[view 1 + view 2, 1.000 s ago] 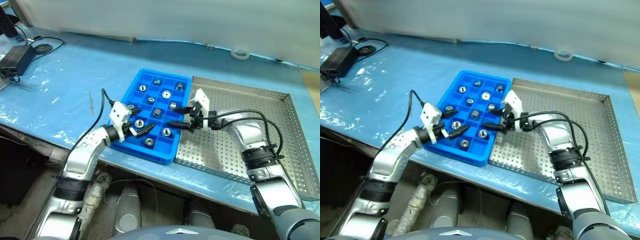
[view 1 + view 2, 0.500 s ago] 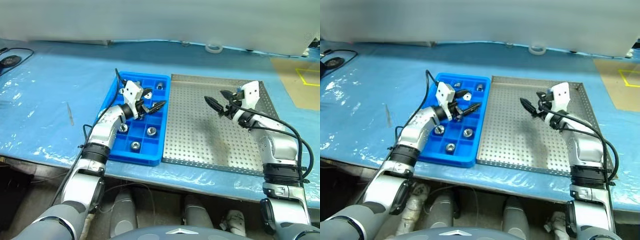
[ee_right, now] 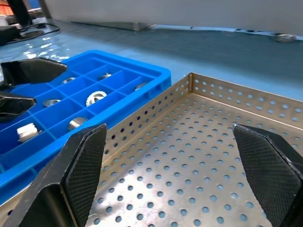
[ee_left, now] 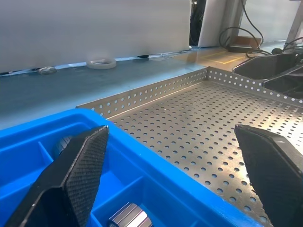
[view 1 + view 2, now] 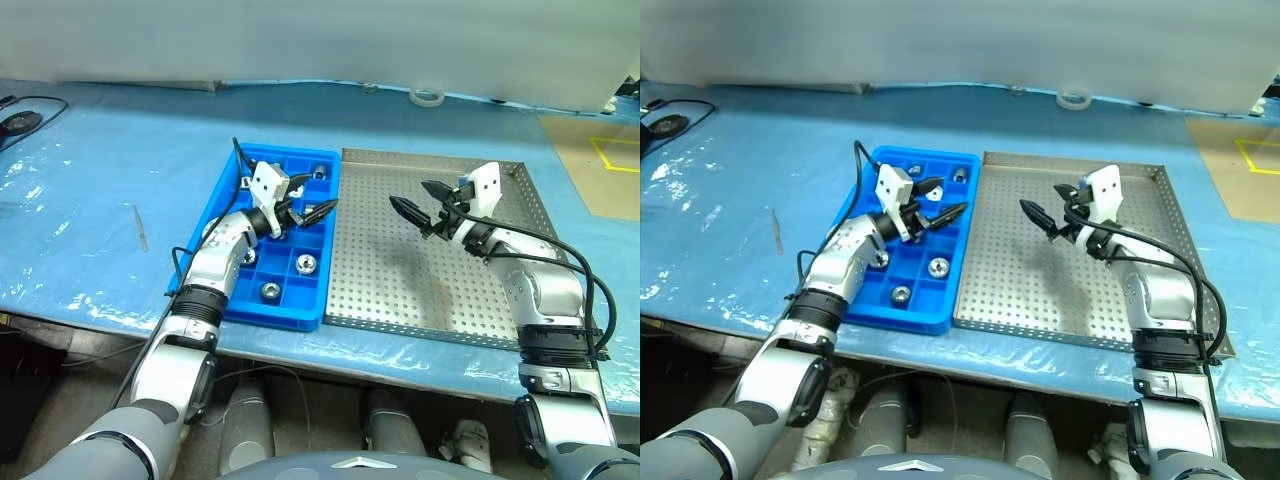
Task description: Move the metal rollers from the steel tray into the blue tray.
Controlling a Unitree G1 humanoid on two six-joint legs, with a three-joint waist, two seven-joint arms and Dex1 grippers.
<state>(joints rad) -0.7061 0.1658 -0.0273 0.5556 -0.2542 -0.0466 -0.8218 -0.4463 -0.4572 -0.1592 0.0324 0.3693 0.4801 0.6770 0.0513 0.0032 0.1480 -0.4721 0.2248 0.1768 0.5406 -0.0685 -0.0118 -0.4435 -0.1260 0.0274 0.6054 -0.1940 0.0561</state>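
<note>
Fingers of the right gripper (image 5: 418, 203) now spread empty over the bare steel tray (image 5: 400, 290); left gripper (image 5: 308, 207) open above the blue tray (image 5: 225, 300); transfer looks finished.

Blue-covered bench (image 5: 120, 170) carries blue tray (image 5: 228, 300) beside steel tray (image 5: 420, 290); tape roll (image 5: 427, 97) behind.

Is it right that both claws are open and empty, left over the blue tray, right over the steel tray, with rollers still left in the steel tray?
One thing is wrong: the steel tray shows no rollers; its perforated floor is bare in the left eye view. The metal rollers sit in the blue tray. The rest holds: left claw open over the blue tray, right claw open over the steel tray, both empty.
</note>
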